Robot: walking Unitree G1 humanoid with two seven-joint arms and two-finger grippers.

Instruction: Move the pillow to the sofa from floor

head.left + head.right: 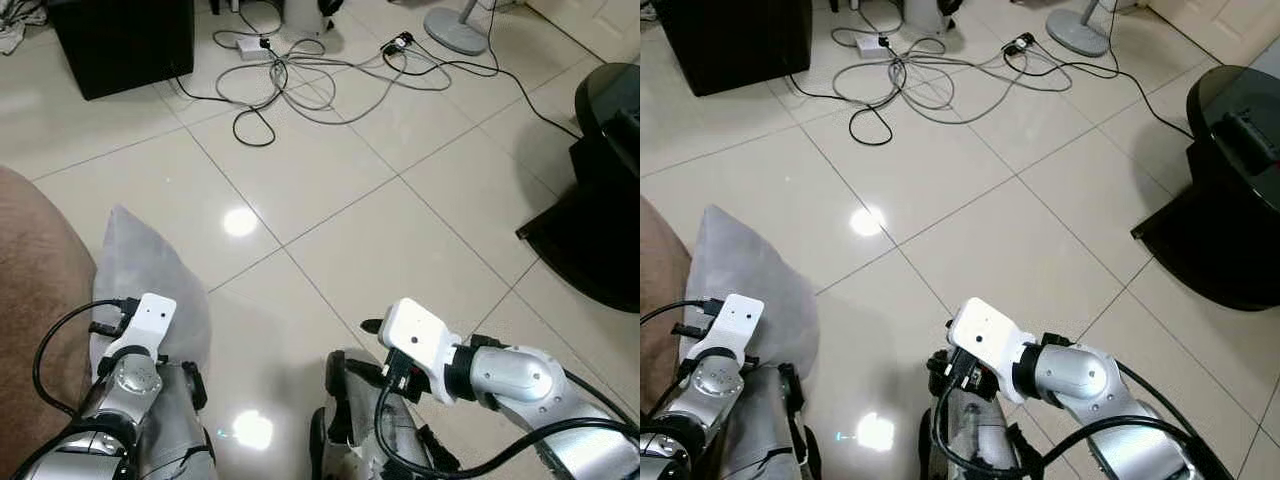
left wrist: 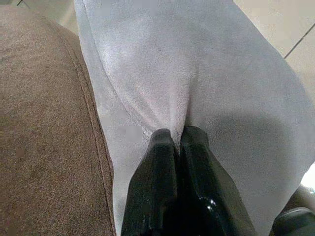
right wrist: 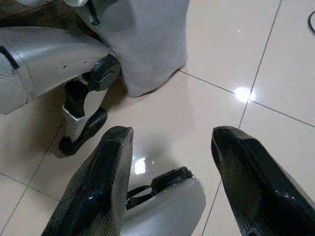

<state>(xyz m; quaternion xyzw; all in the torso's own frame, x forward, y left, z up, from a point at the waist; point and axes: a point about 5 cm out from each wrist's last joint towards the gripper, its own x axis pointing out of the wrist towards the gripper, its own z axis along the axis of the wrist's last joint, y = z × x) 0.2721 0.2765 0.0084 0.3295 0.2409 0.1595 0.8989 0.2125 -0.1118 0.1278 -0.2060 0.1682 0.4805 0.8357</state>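
Note:
A light grey pillow (image 1: 140,270) lies on the floor at my left, beside the brown sofa (image 1: 35,290) edge. My left gripper (image 2: 178,138) is shut on the pillow (image 2: 197,73), its black fingers pinching a fold of the fabric, right next to the sofa's brown arm (image 2: 44,132). In the eye views the left wrist (image 1: 140,330) sits over the pillow's lower part. My right gripper (image 3: 172,142) is open over the tiled floor with nothing between its fingers, and the pillow's corner (image 3: 147,44) lies a little beyond it. The right arm (image 1: 480,375) is bent low in front of me.
A tangle of cables (image 1: 300,75) and a power strip lie on the tiles ahead. A black box (image 1: 125,40) stands at the far left, a fan base (image 1: 455,30) at the far right, and a black round table (image 1: 600,190) on the right. My legs (image 1: 360,430) are below.

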